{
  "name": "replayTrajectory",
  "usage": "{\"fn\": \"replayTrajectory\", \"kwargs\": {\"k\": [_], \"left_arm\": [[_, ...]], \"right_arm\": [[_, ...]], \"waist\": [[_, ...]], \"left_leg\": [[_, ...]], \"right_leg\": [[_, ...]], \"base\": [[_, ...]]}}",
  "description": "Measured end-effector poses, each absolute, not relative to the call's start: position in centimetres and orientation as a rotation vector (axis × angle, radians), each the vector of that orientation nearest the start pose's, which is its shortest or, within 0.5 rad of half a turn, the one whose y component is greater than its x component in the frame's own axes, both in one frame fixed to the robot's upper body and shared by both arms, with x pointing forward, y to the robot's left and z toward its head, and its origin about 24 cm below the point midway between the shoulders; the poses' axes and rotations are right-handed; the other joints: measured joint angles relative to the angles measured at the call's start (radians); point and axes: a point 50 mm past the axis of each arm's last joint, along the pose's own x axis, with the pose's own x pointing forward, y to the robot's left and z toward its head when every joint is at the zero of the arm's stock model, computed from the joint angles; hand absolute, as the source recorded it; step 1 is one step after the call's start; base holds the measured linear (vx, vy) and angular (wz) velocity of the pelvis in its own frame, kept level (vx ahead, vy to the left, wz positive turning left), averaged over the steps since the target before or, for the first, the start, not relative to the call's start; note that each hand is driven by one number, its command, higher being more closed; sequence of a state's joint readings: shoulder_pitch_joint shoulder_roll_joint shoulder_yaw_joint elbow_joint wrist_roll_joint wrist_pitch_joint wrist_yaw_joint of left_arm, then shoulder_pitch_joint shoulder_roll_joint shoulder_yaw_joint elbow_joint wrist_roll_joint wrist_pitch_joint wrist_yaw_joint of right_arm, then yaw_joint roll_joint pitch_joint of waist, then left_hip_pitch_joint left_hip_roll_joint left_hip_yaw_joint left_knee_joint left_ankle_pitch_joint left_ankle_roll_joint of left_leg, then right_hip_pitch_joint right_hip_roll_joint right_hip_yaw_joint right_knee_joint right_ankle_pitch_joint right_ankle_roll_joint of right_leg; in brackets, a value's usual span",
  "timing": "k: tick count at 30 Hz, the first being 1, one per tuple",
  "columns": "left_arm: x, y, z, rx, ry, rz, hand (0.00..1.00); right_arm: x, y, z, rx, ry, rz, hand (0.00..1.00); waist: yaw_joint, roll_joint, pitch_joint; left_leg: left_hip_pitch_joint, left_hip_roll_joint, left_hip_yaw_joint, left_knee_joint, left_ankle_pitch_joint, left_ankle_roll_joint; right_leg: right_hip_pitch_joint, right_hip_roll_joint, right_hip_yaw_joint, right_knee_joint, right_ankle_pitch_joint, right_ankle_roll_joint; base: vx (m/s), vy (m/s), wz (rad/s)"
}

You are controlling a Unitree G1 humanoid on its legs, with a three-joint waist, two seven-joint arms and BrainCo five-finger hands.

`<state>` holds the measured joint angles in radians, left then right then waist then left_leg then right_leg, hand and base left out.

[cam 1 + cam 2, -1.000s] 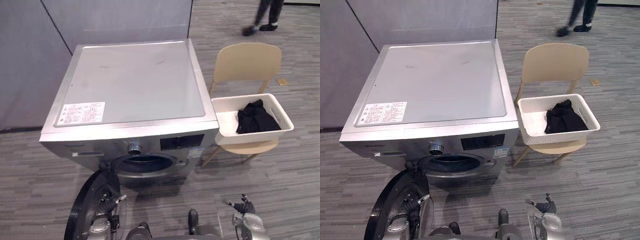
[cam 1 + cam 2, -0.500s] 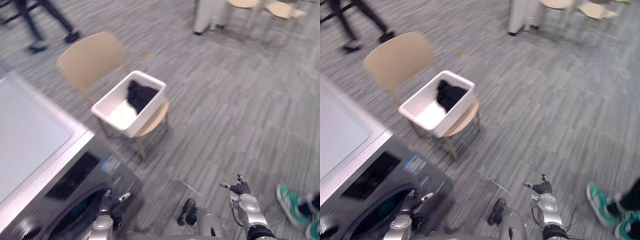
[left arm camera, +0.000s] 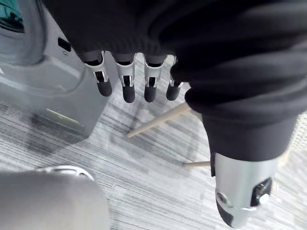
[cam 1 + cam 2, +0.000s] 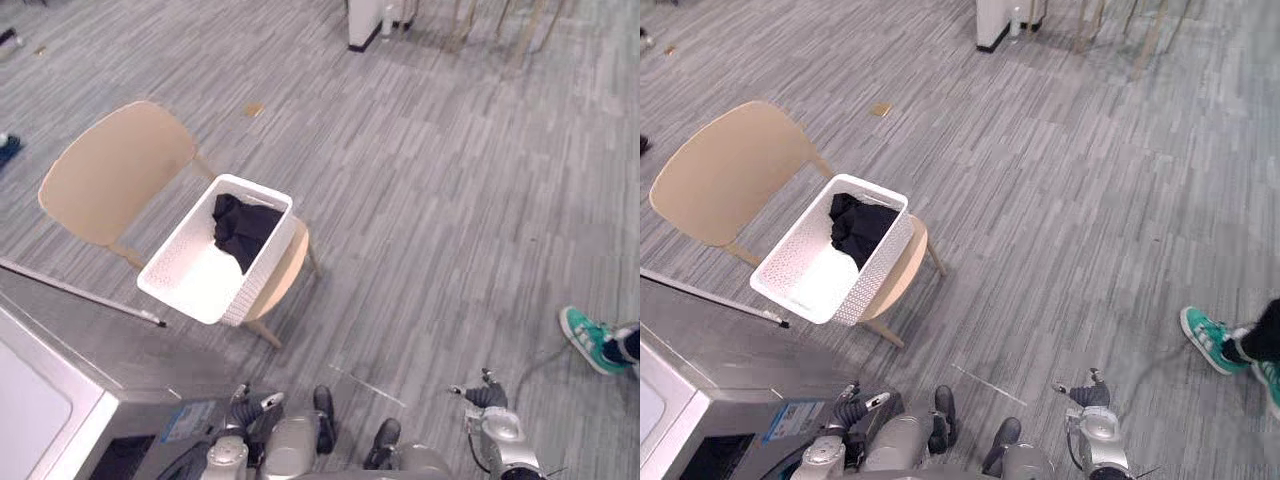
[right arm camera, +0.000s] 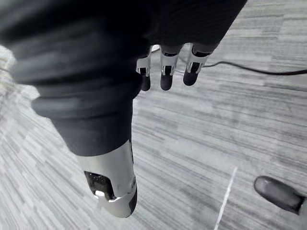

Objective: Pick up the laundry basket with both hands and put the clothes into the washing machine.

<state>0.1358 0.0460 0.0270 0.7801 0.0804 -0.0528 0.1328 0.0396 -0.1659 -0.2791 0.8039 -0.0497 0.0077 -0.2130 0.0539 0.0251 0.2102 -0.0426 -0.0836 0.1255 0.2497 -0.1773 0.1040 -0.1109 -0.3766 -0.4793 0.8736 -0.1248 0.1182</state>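
Turning toward the chair (image 4: 115, 170) looks like the step in hand. In the left eye view the whole picture has swung since a second ago. The washing machine (image 4: 60, 380), then central, is now cut off in the lower left corner. This is the camera's move, not the things'. The white laundry basket (image 4: 200, 280) sits on the chair seat, left of centre, with the black clothes (image 4: 240, 228) heaped at its far end. The left hand (image 4: 250, 405) and right hand (image 4: 485, 398) hang low, well apart from the basket.

The right eye view gives the same layout, with a person's teal shoe (image 4: 1205, 338) at the right edge.

In the left wrist view the fingers (image 3: 124, 86) hang straight and loose with the thumb apart, holding nothing. Past them are the machine's front and the chair legs (image 3: 158, 120).

In the right wrist view the fingers (image 5: 165, 76) are likewise relaxed and empty over the grey floor (image 5: 240, 120).

Judged from this, the basket is not yet lifted. The robot faces it better but must close in and bring a hand to each side.
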Motion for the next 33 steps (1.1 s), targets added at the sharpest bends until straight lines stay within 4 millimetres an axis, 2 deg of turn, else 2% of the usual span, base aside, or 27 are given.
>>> {"fn": "replayTrajectory", "kwargs": {"k": [1,2,3,5,6,7,9,10,11,12,13,15,17,18,19,21,23,26,30,33], "left_arm": [[13.2,18.6,-13.4,0.166,0.852,0.168,0.00],[13.3,18.7,-13.4,0.170,0.850,0.170,0.00],[13.4,18.8,-13.3,0.172,0.844,0.172,0.00],[13.7,19.0,-13.2,0.178,0.836,0.181,0.00],[13.9,19.0,-13.1,0.178,0.830,0.187,0.00],[14.6,18.7,-12.9,0.174,0.814,0.189,0.00],[15.7,18.5,-12.6,0.168,0.793,0.183,0.00],[16.1,19.0,-12.4,0.183,0.781,0.188,0.00],[16.4,18.5,-12.5,0.169,0.787,0.185,0.00],[16.1,17.7,-12.9,0.142,0.809,0.178,0.00],[16.0,17.6,-12.9,0.138,0.812,0.176,0.00],[15.7,17.0,-13.1,0.121,0.818,0.171,0.00],[15.8,16.7,-13.0,0.114,0.814,0.167,0.00],[15.8,16.7,-13.0,0.113,0.812,0.167,0.00],[15.8,16.7,-13.0,0.112,0.813,0.165,0.00],[15.7,16.5,-13.0,0.117,0.814,0.147,0.00],[15.6,16.7,-13.1,0.127,0.817,0.145,0.00],[14.4,17.8,-13.4,0.155,0.848,0.156,0.00],[13.4,18.9,-13.7,0.192,0.874,0.151,0.00],[12.3,19.5,-13.9,0.217,0.897,0.146,0.00]], "right_arm": [[15.0,-26.5,-11.4,-0.178,0.822,-0.516,0.00],[15.2,-26.5,-11.4,-0.178,0.820,-0.515,0.00],[15.6,-26.4,-11.2,-0.176,0.811,-0.513,0.00],[16.3,-26.5,-10.9,-0.178,0.792,-0.510,0.00],[16.7,-26.8,-10.6,-0.185,0.779,-0.512,0.00],[17.2,-27.2,-10.2,-0.196,0.757,-0.515,0.00],[17.7,-27.6,-9.8,-0.205,0.738,-0.519,0.00],[17.4,-27.4,-10.0,-0.198,0.748,-0.517,0.00],[17.3,-27.6,-10.0,-0.201,0.754,-0.522,0.00],[17.9,-27.9,-9.5,-0.199,0.732,-0.529,0.00],[18.2,-28.0,-9.3,-0.194,0.719,-0.534,0.00],[19.0,-28.2,-8.7,-0.195,0.683,-0.537,0.00],[19.0,-27.9,-8.8,-0.185,0.683,-0.536,0.00],[18.7,-27.8,-9.0,-0.174,0.692,-0.541,0.00],[18.5,-27.7,-9.1,-0.167,0.695,-0.545,0.00],[18.2,-27.9,-9.2,-0.157,0.691,-0.562,0.00],[18.8,-27.8,-8.7,-0.150,0.662,-0.562,0.00],[19.8,-27.6,-7.6,-0.174,0.596,-0.549,0.00],[21.4,-28.8,-4.4,-0.319,0.461,-0.522,0.00],[23.7,-29.9,-0.3,-0.541,0.308,-0.447,0.00]], "waist": [[-0.015,-0.004,-0.002],[-0.016,-0.002,-0.002],[-0.018,0.003,-0.004],[-0.014,0.007,-0.001],[-0.015,0.015,0.002],[-0.016,0.024,0.006],[-0.021,0.029,0.009],[-0.031,-0.011,0.005],[-0.038,-0.001,0.021],[-0.034,0.041,0.010],[-0.032,0.048,0.006],[-0.033,0.065,-0.004],[-0.029,0.064,-0.004],[-0.030,0.052,-0.003],[-0.031,0.048,-0.003],[-0.033,0.048,-0.005],[-0.032,0.043,-0.007],[-0.024,0.029,-0.018],[-0.029,0.018,-0.023],[-0.027,0.010,-0.033]], "left_leg": [[0.035,-0.008,-0.056,0.002,-0.006,0.009],[0.041,-0.007,-0.071,0.001,-0.006,0.009],[0.064,0.003,-0.114,-0.002,-0.006,0.009],[0.097,0.016,-0.187,-0.002,-0.006,0.008],[0.114,0.029,-0.239,0.000,-0.007,0.005],[0.112,0.040,-0.294,0.019,-0.018,-0.015],[0.101,0.052,-0.351,0.058,-0.049,-0.068],[0.100,0.032,-0.393,0.094,-0.094,-0.142],[0.104,0.039,-0.409,0.114,-0.124,-0.175],[0.075,0.088,-0.424,0.125,-0.125,-0.188],[0.074,0.098,-0.425,0.118,-0.117,-0.200],[0.055,0.139,-0.425,0.095,-0.078,-0.254],[0.028,0.160,-0.391,0.093,-0.045,-0.269],[0.012,0.176,-0.326,0.082,-0.017,-0.261],[0.008,0.185,-0.284,0.075,-0.003,-0.250],[-0.012,0.219,-0.068,0.022,0.026,-0.213],[-0.022,0.222,0.018,-0.015,0.045,-0.186],[-0.018,0.196,0.005,-0.073,0.079,-0.177],[-0.020,0.170,-0.016,-0.130,0.118,-0.166],[-0.033,0.161,-0.010,-0.164,0.122,-0.165]], "right_leg": [[-0.050,-0.017,0.052,0.130,-0.025,-0.002],[-0.059,-0.013,0.066,0.150,-0.038,-0.008],[-0.100,0.011,0.103,0.174,-0.076,-0.026],[-0.129,0.076,0.147,0.064,-0.118,-0.040],[-0.148,0.134,0.214,-0.052,-0.141,-0.042],[-0.185,0.195,0.307,-0.154,-0.144,-0.039],[-0.207,0.260,0.453,-0.315,-0.116,-0.023],[-0.154,0.253,0.581,-0.572,0.058,0.004],[-0.145,0.257,0.556,-0.549,0.090,-0.001],[-0.149,0.278,0.521,-0.521,0.088,-0.020],[-0.147,0.280,0.503,-0.513,0.071,-0.031],[-0.125,0.272,0.401,-0.508,0.040,-0.053],[-0.086,0.262,0.322,-0.525,0.037,-0.060],[-0.052,0.244,0.259,-0.542,0.027,-0.075],[-0.036,0.236,0.232,-0.554,0.027,-0.075],[0.014,0.216,0.128,-0.603,0.027,-0.075],[0.027,0.207,0.085,-0.629,0.029,-0.072],[0.043,0.202,0.068,-0.673,0.051,-0.062],[0.046,0.194,0.065,-0.694,0.057,-0.053],[0.025,0.189,0.066,-0.693,0.057,-0.046]], "base": [[0.45,0.011,1.22],[0.52,-0.034,1.17],[0.35,-0.063,1.01],[0.42,-0.115,1.09],[0.39,-0.196,1.18],[0.44,-0.289,1.42],[0.34,-0.318,1.50],[0.33,-0.395,1.61],[0.36,-0.434,1.68],[0.27,-0.347,0.91],[0.24,-0.293,0.91],[0.20,-0.275,1.06],[0.12,-0.216,1.42],[0.08,-0.179,1.56],[0.06,-0.120,1.66],[0.00,-0.048,1.41],[-0.04,0.012,0.95],[-0.08,0.051,0.43],[-0.08,0.026,0.25],[-0.14,0.039,0.05]]}}
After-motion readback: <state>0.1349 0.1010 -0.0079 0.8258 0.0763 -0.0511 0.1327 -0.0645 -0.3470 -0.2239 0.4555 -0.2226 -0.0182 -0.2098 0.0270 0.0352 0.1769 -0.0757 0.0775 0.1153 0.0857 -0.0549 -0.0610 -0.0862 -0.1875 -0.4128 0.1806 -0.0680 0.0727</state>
